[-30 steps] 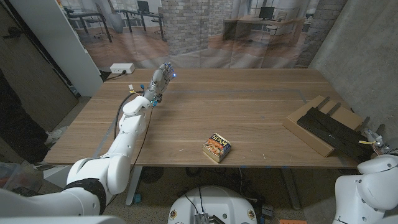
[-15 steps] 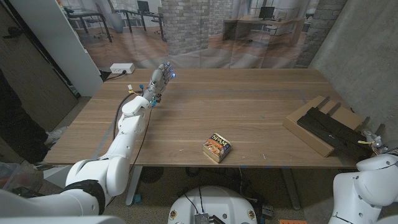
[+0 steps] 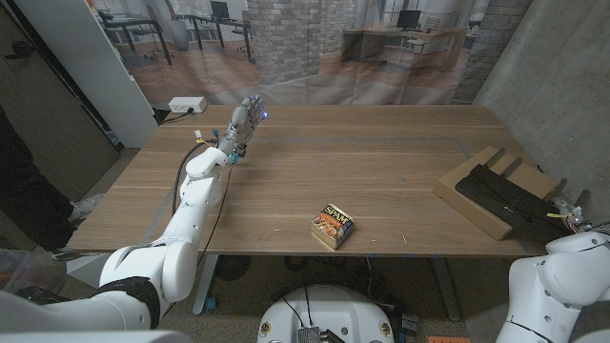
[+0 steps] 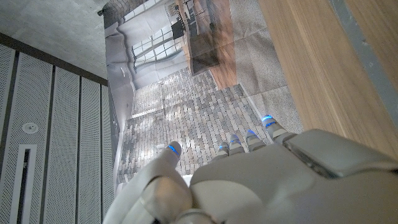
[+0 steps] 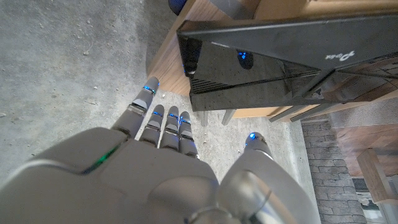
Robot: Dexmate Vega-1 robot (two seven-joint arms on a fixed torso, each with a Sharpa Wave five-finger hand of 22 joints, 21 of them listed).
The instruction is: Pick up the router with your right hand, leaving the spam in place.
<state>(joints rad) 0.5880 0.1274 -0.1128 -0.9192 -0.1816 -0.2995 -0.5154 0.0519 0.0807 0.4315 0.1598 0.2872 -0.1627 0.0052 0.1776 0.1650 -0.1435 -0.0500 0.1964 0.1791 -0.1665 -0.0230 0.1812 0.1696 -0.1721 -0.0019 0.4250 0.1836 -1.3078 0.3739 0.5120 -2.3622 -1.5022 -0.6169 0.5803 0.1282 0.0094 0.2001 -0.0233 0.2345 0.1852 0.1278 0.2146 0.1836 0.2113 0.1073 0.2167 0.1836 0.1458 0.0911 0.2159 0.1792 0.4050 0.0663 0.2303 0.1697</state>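
Two risks: right hand [image 5: 168, 168] spread, empty, off the table edge with router [image 5: 280, 56] just past fingertips [image 5: 151, 87] — could catch the edge, or shove router along its board [image 3: 477, 195]. Spam [image 3: 333, 226] well clear.

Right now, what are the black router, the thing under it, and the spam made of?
The router looks like glossy black plastic: its smooth casing mirrors light. The slab under it looks like matte brown cardboard, though thin wood is possible. The spam is probably a metal tin with a printed label; it is too small to be sure. The table shows wood grain.
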